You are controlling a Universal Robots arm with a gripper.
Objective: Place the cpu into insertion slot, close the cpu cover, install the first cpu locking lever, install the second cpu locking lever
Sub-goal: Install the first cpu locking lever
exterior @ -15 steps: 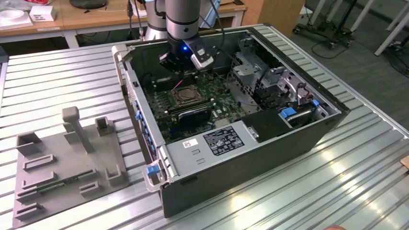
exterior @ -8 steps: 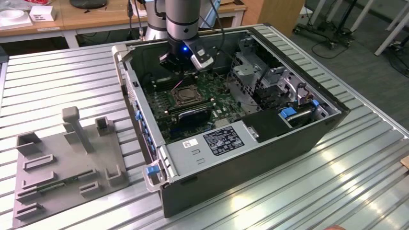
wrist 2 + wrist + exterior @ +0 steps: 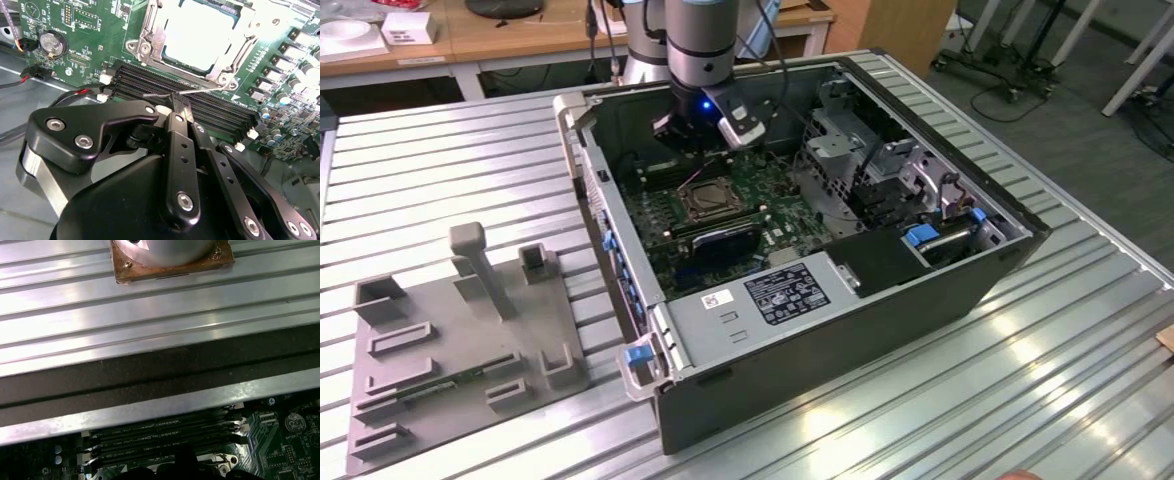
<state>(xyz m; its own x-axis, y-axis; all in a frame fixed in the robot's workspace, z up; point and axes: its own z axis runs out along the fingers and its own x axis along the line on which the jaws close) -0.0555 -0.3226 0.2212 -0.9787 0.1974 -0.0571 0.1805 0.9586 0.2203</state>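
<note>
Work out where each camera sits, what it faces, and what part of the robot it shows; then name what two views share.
Exterior view: off the arm, high up, looking down into the open computer case on the ribbed table; the arm and gripper reach inside.
Second wrist view: on the arm, looking past the gripper at the cpu and memory slots.
First wrist view: on the arm, facing over the case's rim to the table and the arm's base.
Shared: both wrist views show the memory slots and coin battery.
</note>
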